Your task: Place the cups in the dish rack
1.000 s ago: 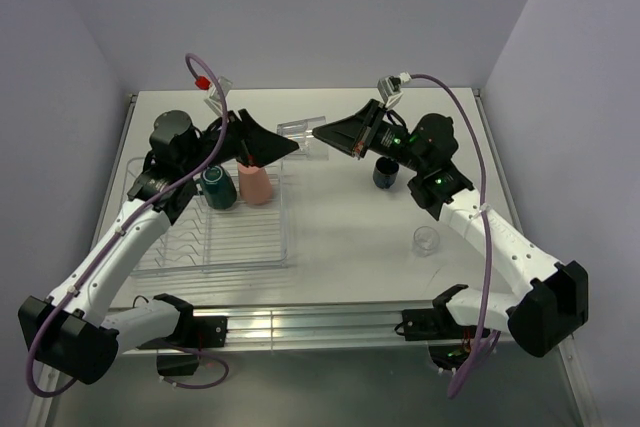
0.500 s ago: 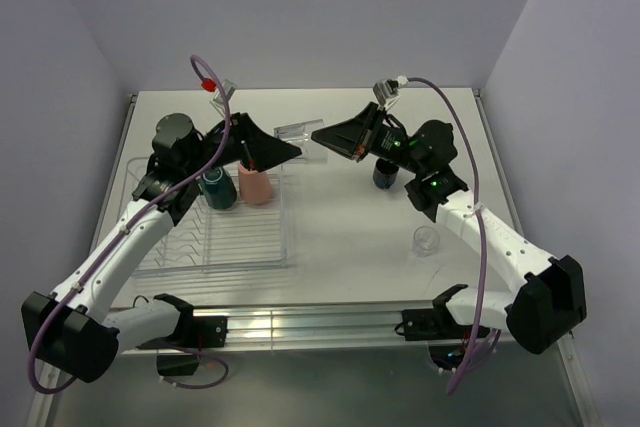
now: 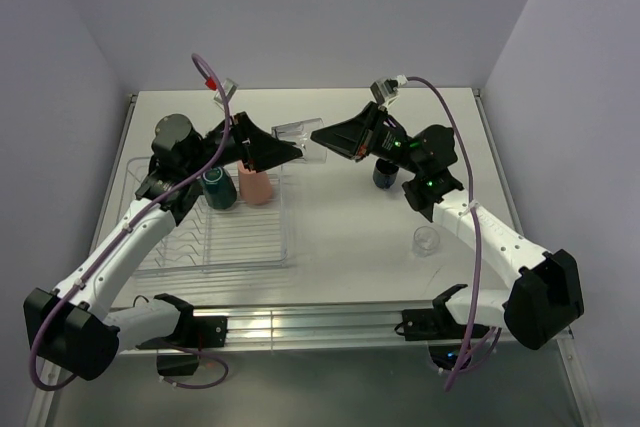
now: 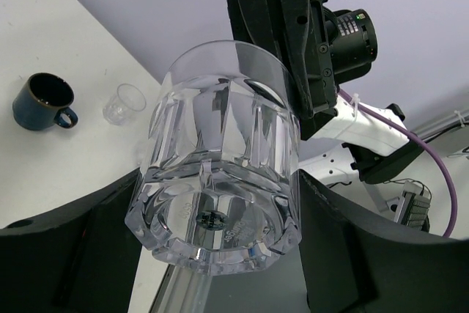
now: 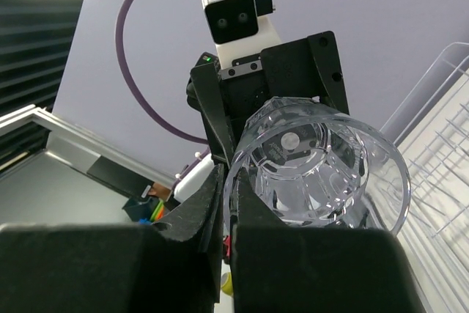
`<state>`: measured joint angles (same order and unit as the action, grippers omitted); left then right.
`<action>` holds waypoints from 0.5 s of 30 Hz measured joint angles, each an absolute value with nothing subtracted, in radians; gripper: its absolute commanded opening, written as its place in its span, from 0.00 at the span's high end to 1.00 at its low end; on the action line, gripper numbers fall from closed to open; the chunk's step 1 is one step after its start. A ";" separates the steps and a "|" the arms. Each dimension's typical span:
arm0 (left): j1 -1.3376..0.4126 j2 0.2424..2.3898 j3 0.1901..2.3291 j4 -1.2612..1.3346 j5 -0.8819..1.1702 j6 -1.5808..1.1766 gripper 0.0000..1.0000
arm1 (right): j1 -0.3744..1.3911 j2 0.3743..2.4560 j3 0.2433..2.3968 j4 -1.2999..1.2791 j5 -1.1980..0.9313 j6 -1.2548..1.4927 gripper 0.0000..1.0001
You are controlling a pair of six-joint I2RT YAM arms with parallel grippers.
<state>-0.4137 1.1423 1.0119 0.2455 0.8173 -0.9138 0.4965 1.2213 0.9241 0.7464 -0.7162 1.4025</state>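
A ribbed clear glass hangs on its side in the air between both arms, above the far right corner of the dish rack. My right gripper is shut on the glass's rim, one finger inside and one outside. My left gripper has its fingers against both sides of the glass's base. A dark teal mug and a salmon-pink tumbler stand in the rack. A navy mug and a small clear glass sit on the table at right.
The rack fills the left half of the white table. Purple cables loop above both wrists. A metal rail runs along the near edge, between the arm bases.
My left gripper has narrowed from wide open onto the glass's base. The right arm has pushed the glass slightly left toward it.
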 measured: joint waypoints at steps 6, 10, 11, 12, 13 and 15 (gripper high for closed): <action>-0.414 1.142 1.012 0.225 0.816 -0.910 1.00 | 0.496 1.216 0.924 0.706 -0.711 1.367 0.85; -0.415 1.135 1.012 0.152 0.795 -0.899 1.00 | 0.501 1.170 0.928 0.551 -0.678 1.265 0.63; -0.414 1.131 1.012 0.129 0.785 -0.895 1.00 | 0.502 1.151 0.932 0.501 -0.657 1.231 0.53; -0.414 1.126 1.013 0.107 0.773 -0.891 1.00 | 0.505 1.128 0.936 0.443 -0.635 1.195 0.49; -0.414 1.119 1.017 0.078 0.757 -0.881 1.00 | 0.505 1.106 0.942 0.391 -0.610 1.162 0.45; -0.414 1.107 1.030 0.024 0.733 -0.867 1.00 | 0.506 1.066 0.955 0.302 -0.566 1.110 0.38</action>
<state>-0.4137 1.1069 1.0302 0.0242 0.7326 -0.8665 0.5060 1.0657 0.9550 0.3016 -0.5659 1.1095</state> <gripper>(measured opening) 0.769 0.569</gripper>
